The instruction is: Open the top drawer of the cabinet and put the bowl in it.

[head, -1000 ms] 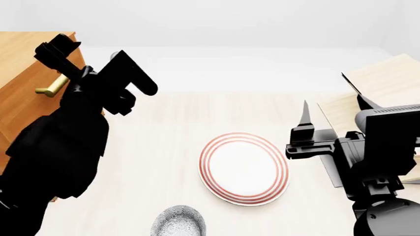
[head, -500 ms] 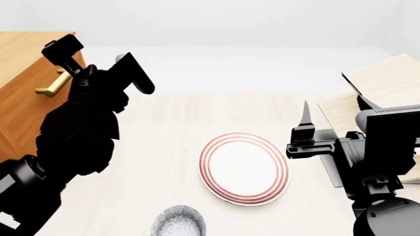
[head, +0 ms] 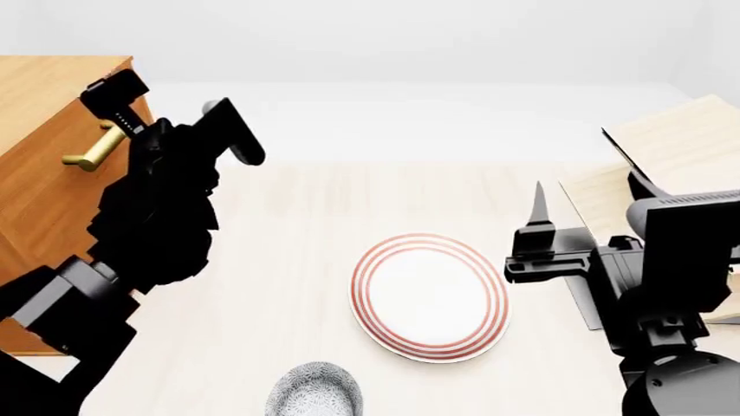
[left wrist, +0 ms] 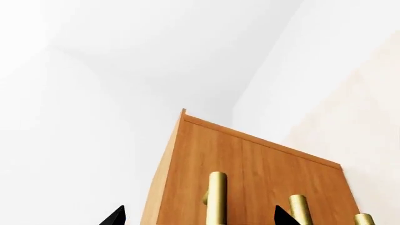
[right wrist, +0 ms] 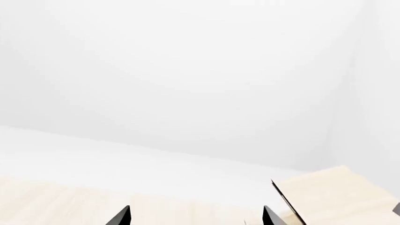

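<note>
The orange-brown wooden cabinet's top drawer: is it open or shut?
Shut. The top drawer front lies flush with the cabinet; the left gripper only nears its brass handle.

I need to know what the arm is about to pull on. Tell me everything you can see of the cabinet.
The cabinet is an orange-brown wooden chest at the head view's left edge, cut off by the frame. Its front carries brass bar handles, three showing in the left wrist view; the uppermost stands between the open fingers of the left gripper, which is not closed on it. The top drawer looks shut.
</note>
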`<state>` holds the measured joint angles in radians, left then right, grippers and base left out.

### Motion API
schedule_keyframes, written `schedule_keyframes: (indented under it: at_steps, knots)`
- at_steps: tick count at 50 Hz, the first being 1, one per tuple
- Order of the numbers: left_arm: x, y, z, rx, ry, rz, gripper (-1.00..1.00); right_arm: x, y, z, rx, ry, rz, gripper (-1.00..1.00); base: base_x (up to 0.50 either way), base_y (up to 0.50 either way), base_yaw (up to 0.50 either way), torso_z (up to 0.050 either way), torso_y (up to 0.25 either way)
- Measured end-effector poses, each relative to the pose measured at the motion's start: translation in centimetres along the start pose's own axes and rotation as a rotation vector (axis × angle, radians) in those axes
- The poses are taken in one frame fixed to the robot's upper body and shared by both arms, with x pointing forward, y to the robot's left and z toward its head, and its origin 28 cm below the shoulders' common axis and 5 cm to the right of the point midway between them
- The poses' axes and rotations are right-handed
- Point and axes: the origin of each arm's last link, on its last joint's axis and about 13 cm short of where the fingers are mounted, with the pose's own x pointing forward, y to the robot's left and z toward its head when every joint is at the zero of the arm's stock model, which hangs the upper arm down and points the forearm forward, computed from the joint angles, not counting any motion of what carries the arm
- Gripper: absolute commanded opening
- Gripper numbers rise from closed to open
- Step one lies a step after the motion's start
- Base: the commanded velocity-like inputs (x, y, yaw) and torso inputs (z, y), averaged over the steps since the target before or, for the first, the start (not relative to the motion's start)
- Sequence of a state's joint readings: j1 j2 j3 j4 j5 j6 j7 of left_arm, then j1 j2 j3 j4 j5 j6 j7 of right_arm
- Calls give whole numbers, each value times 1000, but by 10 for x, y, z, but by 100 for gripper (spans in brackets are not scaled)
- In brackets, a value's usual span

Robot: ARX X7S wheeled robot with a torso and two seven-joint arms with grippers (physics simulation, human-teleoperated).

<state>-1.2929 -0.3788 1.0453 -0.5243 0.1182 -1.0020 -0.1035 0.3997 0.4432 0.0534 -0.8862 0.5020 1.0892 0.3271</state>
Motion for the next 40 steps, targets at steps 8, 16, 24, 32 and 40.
schedule_keyframes:
  at_steps: [8, 16, 24, 32, 40]
  knots:
    - [8, -4, 0, -1, 25, -7, 100, 0, 0, -3, 3, 6, -1, 100, 0, 0, 0, 0, 0]
    - [14, -7, -2, -6, 48, -11, 100, 1, 0, -5, 7, 11, -2, 100, 0, 0, 0, 0, 0]
    - [19, -11, -4, -10, 73, -16, 100, 1, 0, -7, 10, 16, -3, 100, 0, 0, 0, 0, 0]
    - [24, -14, -8, -11, 102, -22, 100, 2, 0, -9, 13, 20, -3, 100, 0, 0, 0, 0, 0]
    - [28, -17, -11, -11, 129, -28, 100, 2, 0, -10, 14, 23, -3, 100, 0, 0, 0, 0, 0]
